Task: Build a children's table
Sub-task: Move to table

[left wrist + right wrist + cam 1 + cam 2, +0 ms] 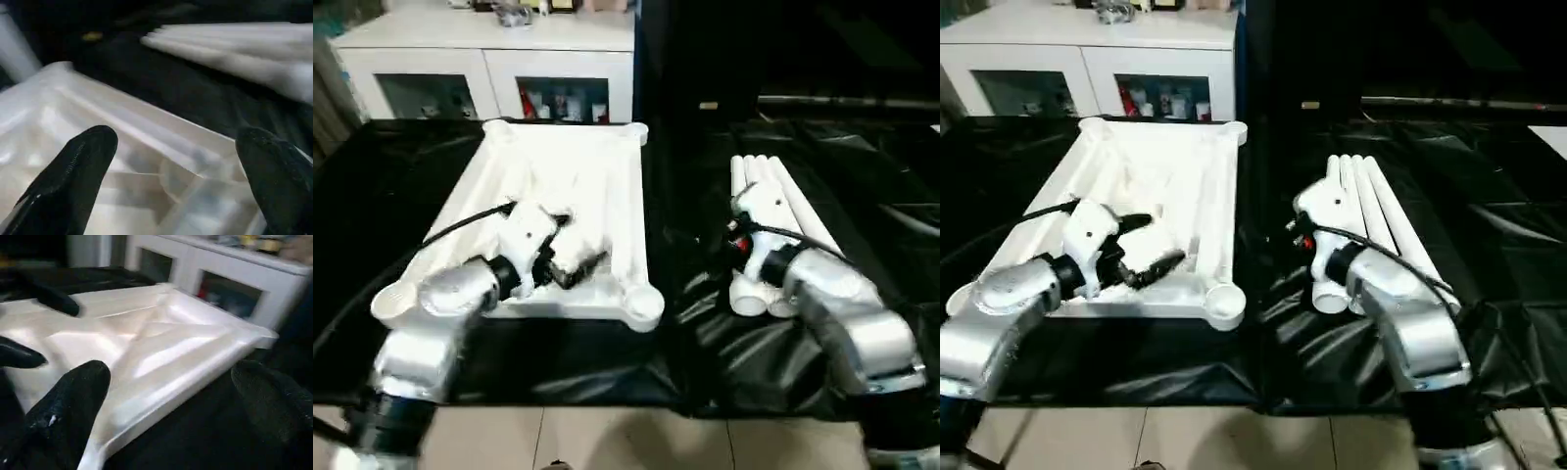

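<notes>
White ribbed plastic forms the rectangular table top [570, 211], which lies upside down at centre left of the left eye frame, its round corner sockets facing up, on a surface draped in black sheeting [607, 362]. Four long white tubular legs [1376, 211] lie side by side in a bundle at centre right of the right eye frame, well apart from the top across a strip of black sheeting.

The left hand [1151, 243] hovers over the near right part of the top's ribbed underside, its two black fingers [73, 171] spread apart with nothing between them; the left wrist view looks past them onto the ribs and a socket. The right hand [171, 401] sits over the near ends of the legs, its black fingers [68, 406] also spread wide and gripping nothing, with the top's rim seen beyond them.

At the upper left of the head views stands a white cabinet with glass doors [489, 69]
</notes>
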You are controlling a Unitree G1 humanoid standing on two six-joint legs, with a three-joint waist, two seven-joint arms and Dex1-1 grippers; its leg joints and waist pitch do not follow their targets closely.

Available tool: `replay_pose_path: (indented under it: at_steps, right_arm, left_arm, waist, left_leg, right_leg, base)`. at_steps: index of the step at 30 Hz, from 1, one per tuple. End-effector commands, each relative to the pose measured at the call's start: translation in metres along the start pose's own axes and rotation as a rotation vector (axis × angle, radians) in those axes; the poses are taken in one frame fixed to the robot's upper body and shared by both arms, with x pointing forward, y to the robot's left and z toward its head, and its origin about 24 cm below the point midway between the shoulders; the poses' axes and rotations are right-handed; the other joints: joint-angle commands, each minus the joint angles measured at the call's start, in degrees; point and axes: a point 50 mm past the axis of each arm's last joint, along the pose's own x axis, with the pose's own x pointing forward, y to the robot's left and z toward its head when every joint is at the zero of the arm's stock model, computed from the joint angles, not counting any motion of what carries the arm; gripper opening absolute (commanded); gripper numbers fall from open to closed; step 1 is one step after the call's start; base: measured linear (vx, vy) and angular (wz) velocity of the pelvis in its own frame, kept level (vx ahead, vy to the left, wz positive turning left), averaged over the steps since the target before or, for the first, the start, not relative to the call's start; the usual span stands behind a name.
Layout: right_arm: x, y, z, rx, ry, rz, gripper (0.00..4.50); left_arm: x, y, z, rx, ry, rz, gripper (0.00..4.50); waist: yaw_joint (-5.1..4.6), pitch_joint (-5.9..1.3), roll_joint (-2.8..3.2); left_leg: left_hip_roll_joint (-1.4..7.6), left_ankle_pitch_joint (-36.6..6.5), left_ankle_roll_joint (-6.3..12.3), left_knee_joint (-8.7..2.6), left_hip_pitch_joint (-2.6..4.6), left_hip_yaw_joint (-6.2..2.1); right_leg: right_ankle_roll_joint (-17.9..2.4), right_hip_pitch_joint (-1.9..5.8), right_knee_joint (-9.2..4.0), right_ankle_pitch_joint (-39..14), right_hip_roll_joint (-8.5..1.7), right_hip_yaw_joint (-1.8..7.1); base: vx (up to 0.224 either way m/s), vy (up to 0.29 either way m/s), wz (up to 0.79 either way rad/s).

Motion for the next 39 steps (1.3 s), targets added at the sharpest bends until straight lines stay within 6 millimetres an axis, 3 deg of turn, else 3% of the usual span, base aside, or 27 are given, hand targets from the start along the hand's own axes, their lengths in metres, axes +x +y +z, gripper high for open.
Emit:
replay_pose_path:
  at_steps: [1,9,12,15,19,20,23,24,27,35,39]
  right_arm:
    - [-0.002,0.0,0.008,-0.036,-0.008,0.104,4.46]
    - [-0.012,0.009,0.001,-0.053,0.103,0.326,4.5]
    - [-0.015,0.011,-0.001,-0.057,0.123,0.368,4.5]
    - [-0.014,0.013,-0.003,-0.065,0.134,0.387,4.5]
    - [-0.013,0.015,-0.004,-0.068,0.139,0.402,4.5]
    - [-0.013,0.017,-0.004,-0.064,0.142,0.419,4.5]
    - [-0.014,0.02,-0.005,-0.057,0.147,0.445,4.5]
    - [-0.014,0.021,-0.005,-0.057,0.146,0.452,4.5]
    - [-0.015,0.023,-0.006,-0.056,0.147,0.47,4.5]
    - [-0.017,0.028,-0.009,-0.05,0.166,0.52,4.5]
    - [-0.016,0.028,-0.009,-0.061,0.168,0.517,4.5]
  left_arm:
    - [0.002,-0.002,0.002,0.07,0.039,-0.165,4.5]
    - [0.006,0.006,-0.007,0.141,0.148,-0.386,3.82]
    - [0.006,0.008,-0.014,0.147,0.226,-0.446,3.73]
    - [0.005,0.012,-0.023,0.184,0.301,-0.477,3.33]
    - [0.006,0.018,-0.025,0.188,0.313,-0.484,3.3]
    - [0.006,0.02,-0.025,0.184,0.321,-0.49,2.99]
    - [0.006,0.022,-0.026,0.172,0.341,-0.506,2.93]
    - [0.005,0.023,-0.028,0.175,0.359,-0.521,2.66]
    - [0.004,0.023,-0.03,0.172,0.378,-0.537,2.48]
    - [0.001,0.023,-0.035,0.155,0.395,-0.566,1.7]
    - [0.002,0.024,-0.035,0.152,0.394,-0.568,1.47]
  waist:
    - [-0.11,-2.5,0.25]
    - [-0.1,-2.81,-0.06]
    - [-0.14,-3.02,0.01]
    - [-0.04,-3.17,0.14]
    - [0.13,-3.64,0.09]
    - [0.25,-3.82,0.26]
    - [0.4,-4.04,0.24]
    - [0.5,-4.1,0.35]
    - [0.6,-3.98,0.33]
    - [0.71,-3.45,0.27]
    - [0.87,-3.61,0.33]
  left_leg:
    - [3.19,-29.3,-3.65,-5.82,1.7,-1.27]
    - [3.24,-25.9,-2.35,-5.63,1.55,-0.51]
    - [3.54,-23.6,-1.94,-5.73,1.26,-0.25]
    - [3.58,-23.0,-1.44,-5.54,1.64,0.06]
    - [3.66,-17.9,-0.29,-5.22,1.28,0.48]
    - [3.76,-16.2,0.11,-5.14,1.24,0.56]
    - [3.81,-12.3,1.47,-4.88,1.36,0.9]
    - [3.78,-11.0,2.23,-4.76,1.44,1.04]
    - [3.91,-10.8,2.72,-4.78,1.44,1.19]
    - [4.34,-17.6,-0.09,-5.38,1.99,1.55]
    - [4.43,-16.5,-0.42,-5.38,1.96,1.71]
  right_leg:
    - [-7.6,0.7,-6.11,-25.9,-3.74,1.87]
    - [-9.1,0.91,-6.18,-24.1,-4.02,1.81]
    - [-10.6,1.26,-5.54,-20.0,-4.15,1.77]
    - [-11.3,0.96,-5.69,-18.4,-4.05,1.83]
    - [-13.7,1.6,-4.95,-10.4,-4.08,1.71]
    - [-14.5,1.71,-4.68,-7.6,-4.06,1.62]
    - [-16.3,2.07,-4.16,-0.5,-3.91,1.42]
    - [-16.7,2.13,-4.06,1.4,-3.87,1.38]
    - [-17.2,2.27,-4.2,1.3,-4.02,1.37]
    - [-15.9,1.7,-4.96,-9.1,-4.11,1.59]
    - [-15.6,1.69,-4.8,-7.4,-4.06,1.62]
  base:
    - [0.0,0.0,0.0]
    - [0.0,0.0,0.0]
    - [0.0,0.0,0.0]
    - [0.0,0.0,0.0]
    - [0.0,0.0,0.0]
    - [0.0,0.0,0.0]
    - [0.017,-0.001,-0.01]
    - [0.0,0.0,0.0]
    - [0.0,0.0,0.0]
    - [0.0,0.0,0.0]
    - [0.0,0.0,0.0]
